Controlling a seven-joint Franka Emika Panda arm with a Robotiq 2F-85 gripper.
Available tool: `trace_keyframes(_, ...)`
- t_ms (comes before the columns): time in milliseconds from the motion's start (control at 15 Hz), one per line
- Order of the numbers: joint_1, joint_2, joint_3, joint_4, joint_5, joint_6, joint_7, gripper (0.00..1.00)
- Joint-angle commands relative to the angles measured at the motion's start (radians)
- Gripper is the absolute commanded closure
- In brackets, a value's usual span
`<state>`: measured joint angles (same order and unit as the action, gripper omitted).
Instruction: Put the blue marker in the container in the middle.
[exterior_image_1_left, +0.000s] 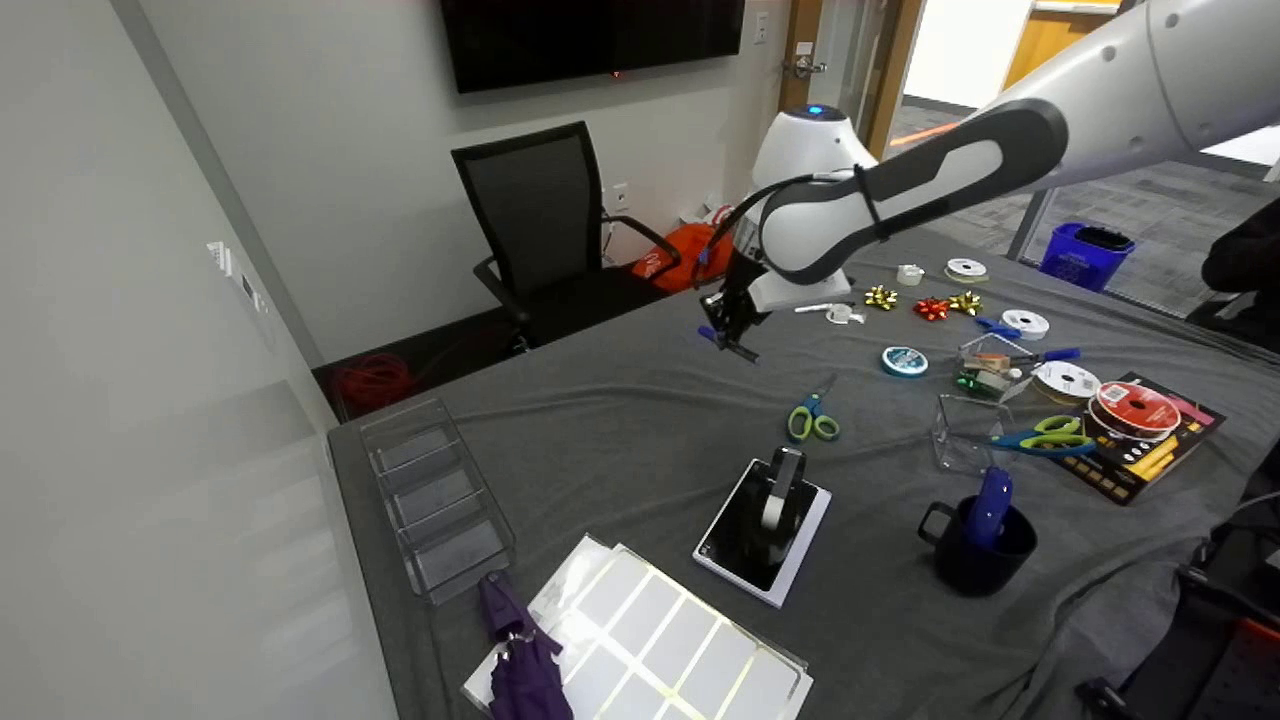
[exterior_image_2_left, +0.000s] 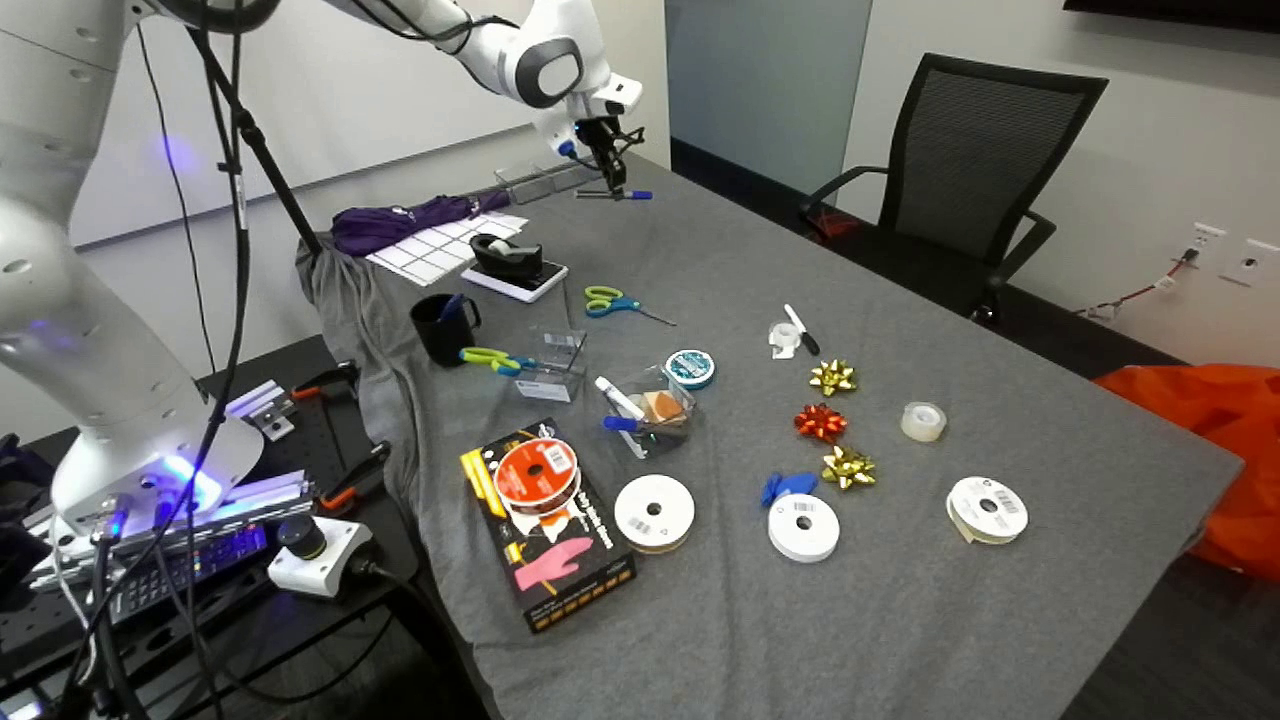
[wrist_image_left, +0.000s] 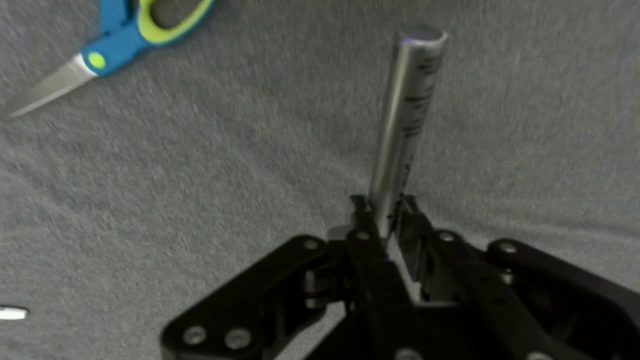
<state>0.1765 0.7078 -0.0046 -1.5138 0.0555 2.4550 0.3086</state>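
The blue marker has a blue cap and a grey barrel. My gripper is shut on it. It is held roughly level and appears to be above the cloth, also in an exterior view. In the wrist view the barrel points away from between the fingertips; the cap end is mostly hidden by the fingers. A clear divided tray lies at the table's end. A clear box with scissors in it stands elsewhere. I cannot tell which is the middle container.
Green-handled scissors lie loose on the cloth. A black tape dispenser sits on a white-edged box. A black mug, a clear box of supplies, a purple umbrella, label sheets and ribbon spools lie around.
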Motion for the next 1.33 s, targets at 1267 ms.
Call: trace_keyframes(1267, -0.189, -0.878, -0.032, -1.009, -0.068, -0.22, -0.427, 0.96)
